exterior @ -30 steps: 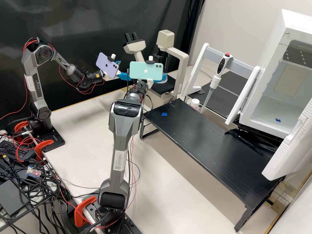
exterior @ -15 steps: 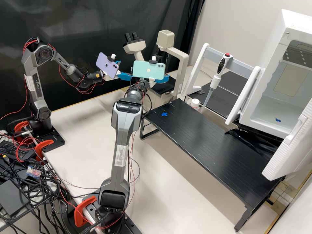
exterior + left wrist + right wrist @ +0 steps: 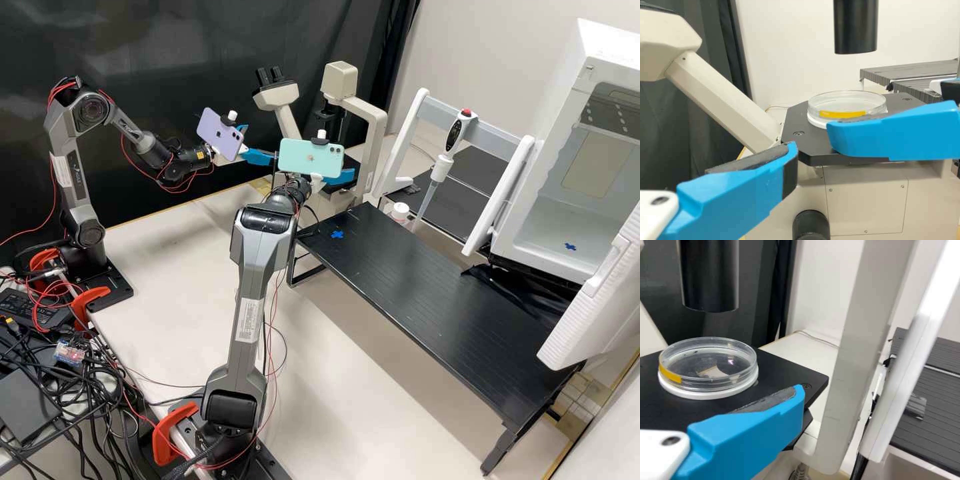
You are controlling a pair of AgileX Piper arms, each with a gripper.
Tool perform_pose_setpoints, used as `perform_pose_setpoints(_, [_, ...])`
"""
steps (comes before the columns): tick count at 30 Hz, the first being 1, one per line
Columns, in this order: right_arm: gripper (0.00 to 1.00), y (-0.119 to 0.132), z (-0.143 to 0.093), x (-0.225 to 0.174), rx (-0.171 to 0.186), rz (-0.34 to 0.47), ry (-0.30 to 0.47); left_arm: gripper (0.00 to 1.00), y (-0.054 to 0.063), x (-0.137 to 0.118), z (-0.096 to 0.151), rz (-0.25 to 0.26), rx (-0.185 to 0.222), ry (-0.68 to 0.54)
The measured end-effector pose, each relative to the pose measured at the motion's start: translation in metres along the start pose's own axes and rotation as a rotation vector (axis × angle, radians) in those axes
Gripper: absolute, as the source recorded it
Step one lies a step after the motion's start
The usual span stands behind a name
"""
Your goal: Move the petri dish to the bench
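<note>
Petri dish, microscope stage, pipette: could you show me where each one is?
Petri dish (image 3: 715, 384): right wrist view, its clear side wall.
Microscope stage (image 3: 799, 120): left wrist view, black top.
Pipette (image 3: 455, 137): high view, its dark-faced handle.

Black bench (image 3: 413, 287): ridged top; a blue cross (image 3: 337, 235) (tape, by the look of it) near one end.
Pale table (image 3: 320, 377): two black arm bases (image 3: 112, 283), orange clamps (image 3: 167, 437) at its edge.
Microscope stage (image 3: 785, 371): flat, black; the petri dish (image 3: 720, 385) lies level on top.
</note>
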Motion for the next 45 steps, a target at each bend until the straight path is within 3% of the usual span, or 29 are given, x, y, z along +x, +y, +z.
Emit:
perform_pose_setpoints(10, [1.00, -0.005, -0.004, -0.002, 0.020, 0.013, 0.022, 1.00, 0.000, 0.000, 0.000, 0.000, 0.000, 0.000])
perform_pose_setpoints(22, [1.00, -0.028, -0.024, 0.008, 0.004, -0.005, 0.074, 1.00, 0.000, 0.000, -0.001, 0.001, -0.005, 0.006])
perform_pose_setpoints(26, [1.00, -0.032, -0.023, 0.016, -0.010, -0.006, 0.064, 1.00, 0.000, 0.000, -0.001, 0.001, -0.005, 0.006])
perform_pose_setpoints(40, [1.00, -0.027, -0.013, 0.036, -0.005, -0.058, 0.016, 1.00, 0.000, 0.000, -0.001, 0.001, -0.005, 0.006])
perform_pose_setpoints(45, [1.00, -0.029, -0.008, 0.026, 0.014, -0.096, 0.023, 1.00, 0.000, 0.000, -0.001, 0.001, -0.005, 0.006])
